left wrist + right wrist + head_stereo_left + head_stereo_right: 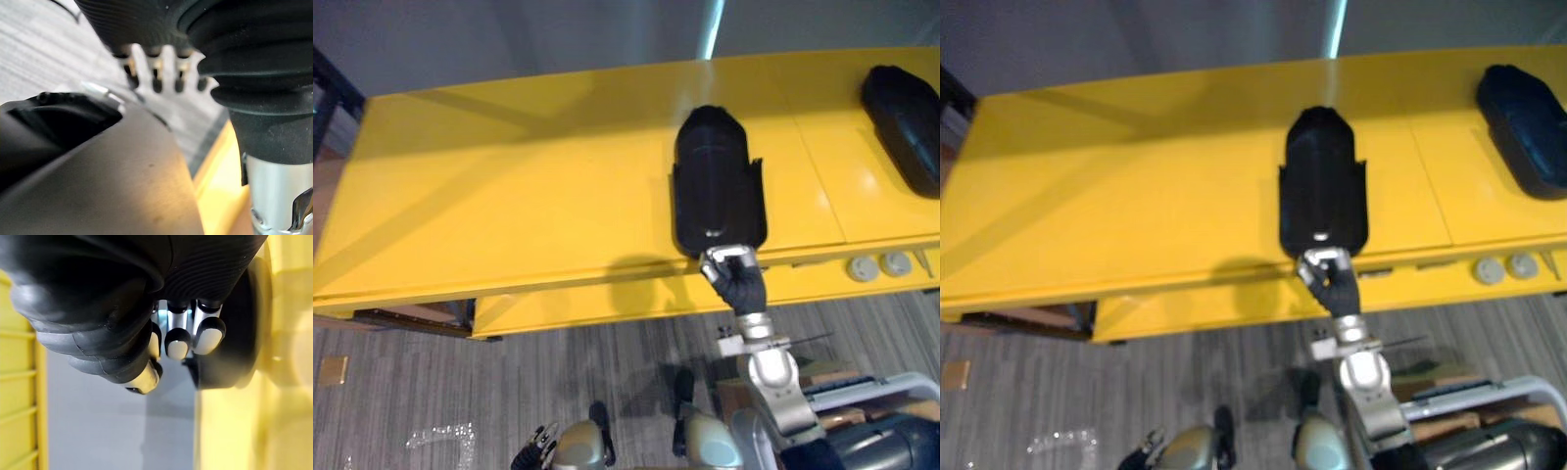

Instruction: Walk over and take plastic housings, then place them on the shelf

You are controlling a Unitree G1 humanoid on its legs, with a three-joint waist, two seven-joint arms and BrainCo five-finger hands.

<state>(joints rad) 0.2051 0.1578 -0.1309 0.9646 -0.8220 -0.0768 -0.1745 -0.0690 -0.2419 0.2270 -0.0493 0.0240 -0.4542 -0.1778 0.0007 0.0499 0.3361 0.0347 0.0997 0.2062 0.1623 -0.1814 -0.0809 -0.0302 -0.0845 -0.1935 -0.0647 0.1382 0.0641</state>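
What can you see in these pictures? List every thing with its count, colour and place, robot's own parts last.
plastic housings: two, black, on the shelf; centre housing by the front edge, right housing at the right end.
shelf: one, yellow, across the view.
round discs: two, grey, on the lower yellow ledge, right.
clear wrap: one, transparent, on the grey floor, lower left.
brown square: one, on the floor, far left.
right hand: one, fingers curled on the centre housing's near end.
left hand: one, low above the floor, fingers relaxed, holding nothing.

Bright overhead glare, soft shadows across yellow shelf
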